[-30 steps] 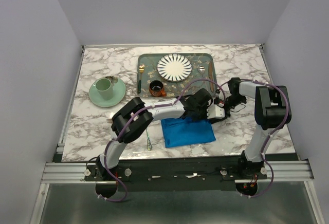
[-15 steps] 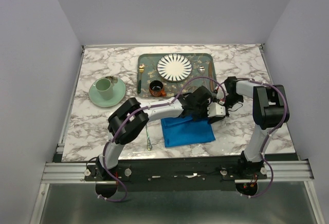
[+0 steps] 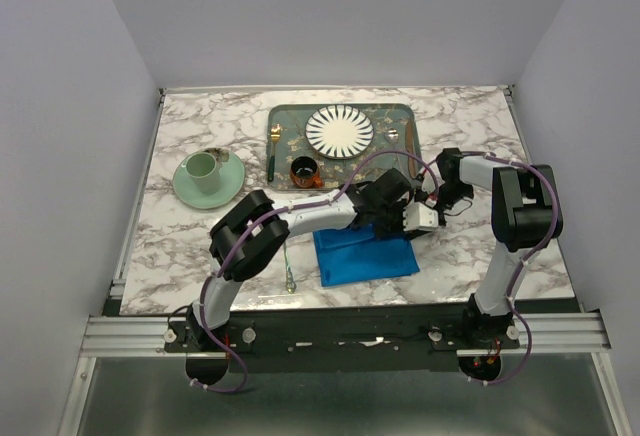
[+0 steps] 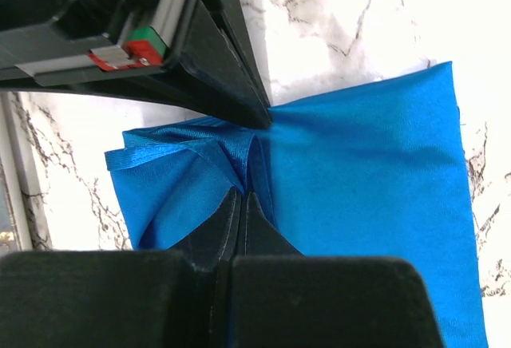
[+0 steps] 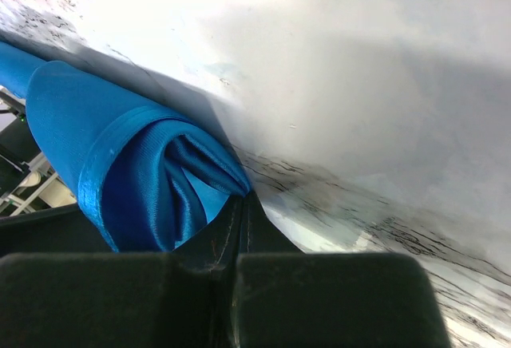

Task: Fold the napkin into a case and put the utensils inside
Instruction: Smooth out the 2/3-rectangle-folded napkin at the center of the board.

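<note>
Both arms are bunched up over the napkin [image 3: 365, 256], which sits on the bench [image 3: 190, 241] near the front edge, a bit right of centre and just this side of the grey-green tray [image 3: 290, 168].

The left pincer [image 4: 243, 198] is clenched tight. Its two fingers are pressed together with basically no gap, and a gathered pleat of the blue cloth is nipped at the tips. The cloth wrinkles out to the left of the pinch and lies flat and smooth to the right.

The right pincer [image 5: 242, 202] is clamped down too, biting the edge of a rolled-over fold of the napkin, with the marble right behind it. In the left wrist view, one of its dark fingers comes in from above and touches the cloth right by the same pleat.

A thin utensil [image 3: 288, 268] lies on the bench just left of the napkin. It's too small to say which one.
</note>
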`<state>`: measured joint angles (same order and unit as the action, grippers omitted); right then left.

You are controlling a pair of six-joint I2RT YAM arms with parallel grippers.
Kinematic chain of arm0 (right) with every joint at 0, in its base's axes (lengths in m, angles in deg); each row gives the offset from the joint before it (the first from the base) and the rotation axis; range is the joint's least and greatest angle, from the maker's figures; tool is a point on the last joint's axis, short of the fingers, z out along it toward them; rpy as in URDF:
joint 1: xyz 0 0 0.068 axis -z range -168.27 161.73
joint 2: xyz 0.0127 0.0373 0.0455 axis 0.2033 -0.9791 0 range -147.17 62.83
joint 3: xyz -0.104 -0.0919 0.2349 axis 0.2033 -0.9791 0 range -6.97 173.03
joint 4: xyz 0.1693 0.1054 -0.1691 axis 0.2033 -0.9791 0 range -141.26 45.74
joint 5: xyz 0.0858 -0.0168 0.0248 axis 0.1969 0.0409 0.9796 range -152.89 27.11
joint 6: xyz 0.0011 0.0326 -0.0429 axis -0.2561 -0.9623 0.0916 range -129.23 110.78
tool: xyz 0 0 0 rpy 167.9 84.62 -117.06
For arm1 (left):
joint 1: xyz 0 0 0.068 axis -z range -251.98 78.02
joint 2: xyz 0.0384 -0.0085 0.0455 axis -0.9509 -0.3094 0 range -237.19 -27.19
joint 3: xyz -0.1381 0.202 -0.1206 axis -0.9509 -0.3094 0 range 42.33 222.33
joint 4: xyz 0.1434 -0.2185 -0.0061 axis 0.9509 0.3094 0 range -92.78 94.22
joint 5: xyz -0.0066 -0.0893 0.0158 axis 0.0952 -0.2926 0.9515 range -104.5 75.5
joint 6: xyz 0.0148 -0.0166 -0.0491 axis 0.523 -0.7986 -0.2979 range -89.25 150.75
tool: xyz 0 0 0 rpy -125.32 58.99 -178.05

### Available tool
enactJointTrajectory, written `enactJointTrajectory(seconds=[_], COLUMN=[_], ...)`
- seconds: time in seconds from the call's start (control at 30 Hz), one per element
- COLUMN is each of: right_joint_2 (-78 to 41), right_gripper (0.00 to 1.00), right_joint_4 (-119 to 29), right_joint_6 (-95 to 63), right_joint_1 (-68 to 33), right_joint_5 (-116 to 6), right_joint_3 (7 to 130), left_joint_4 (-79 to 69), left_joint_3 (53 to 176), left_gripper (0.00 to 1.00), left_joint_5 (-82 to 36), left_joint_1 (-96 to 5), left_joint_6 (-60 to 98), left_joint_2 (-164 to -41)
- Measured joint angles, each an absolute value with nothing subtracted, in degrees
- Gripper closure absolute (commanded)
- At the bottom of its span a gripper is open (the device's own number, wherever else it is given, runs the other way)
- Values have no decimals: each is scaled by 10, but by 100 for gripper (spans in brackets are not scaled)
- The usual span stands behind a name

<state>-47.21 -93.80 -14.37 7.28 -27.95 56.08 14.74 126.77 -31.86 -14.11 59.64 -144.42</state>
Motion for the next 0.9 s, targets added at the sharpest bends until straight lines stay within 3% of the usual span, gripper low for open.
enactJointTrajectory(seconds=[0.67, 0.9], right_joint_2=[-416, -386], right_gripper=[86, 71], right_joint_4=[-955, -963], right_joint_6=[-133, -133], right_joint_1=[73, 73], right_joint_5=[-268, -258], right_joint_3=[588, 609], left_joint_4=[162, 162], left_joint_3=[1268, 1269], left_gripper=[100, 100], left_joint_5=[-324, -326], left_joint_1=[-141, -141], left_joint_6=[603, 603], left_joint_2=[-1467, -1468])
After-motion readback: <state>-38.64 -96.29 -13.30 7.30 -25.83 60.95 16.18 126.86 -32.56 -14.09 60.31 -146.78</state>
